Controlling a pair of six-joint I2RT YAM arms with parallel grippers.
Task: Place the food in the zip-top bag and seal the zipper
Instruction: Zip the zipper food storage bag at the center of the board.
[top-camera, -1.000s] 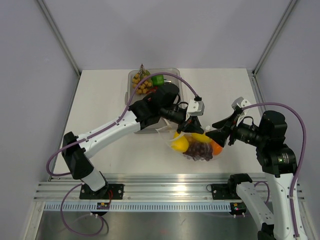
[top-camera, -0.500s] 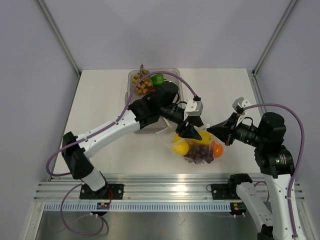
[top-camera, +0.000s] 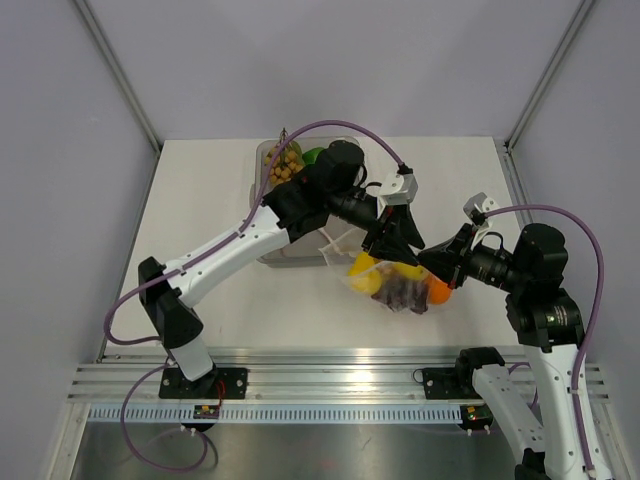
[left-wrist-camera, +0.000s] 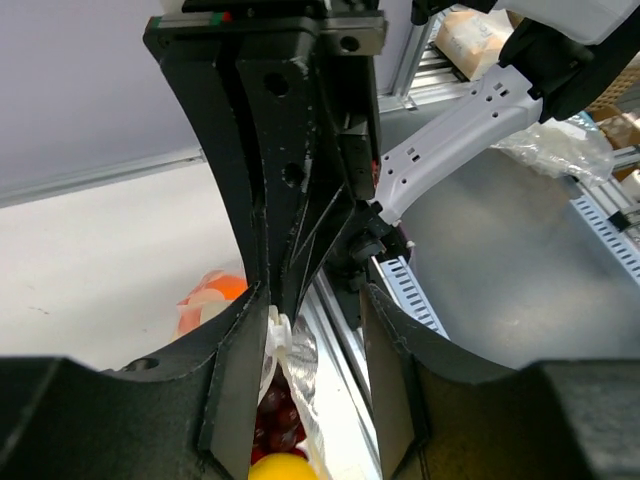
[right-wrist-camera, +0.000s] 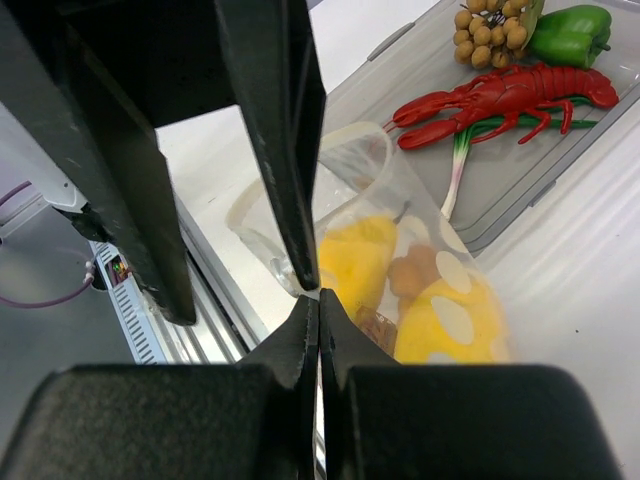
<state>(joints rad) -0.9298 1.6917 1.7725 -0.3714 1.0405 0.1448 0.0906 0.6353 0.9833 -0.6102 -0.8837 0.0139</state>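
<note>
As the zip-top bag (top-camera: 388, 298) sags lumpy with food (top-camera: 365, 281) at the tips of the right gripper (top-camera: 428, 264) in the top view, it looks light, soft and floppy. From the left wrist, the left gripper (left-wrist-camera: 315, 300) stands parted, slack film between its jaws; from the right wrist, the right gripper's tips pinch the rim, likely the soundest hold.

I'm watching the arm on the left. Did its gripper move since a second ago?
Yes. The left gripper moved farther from the metal rail at the near edge, and slightly to the right.
</note>
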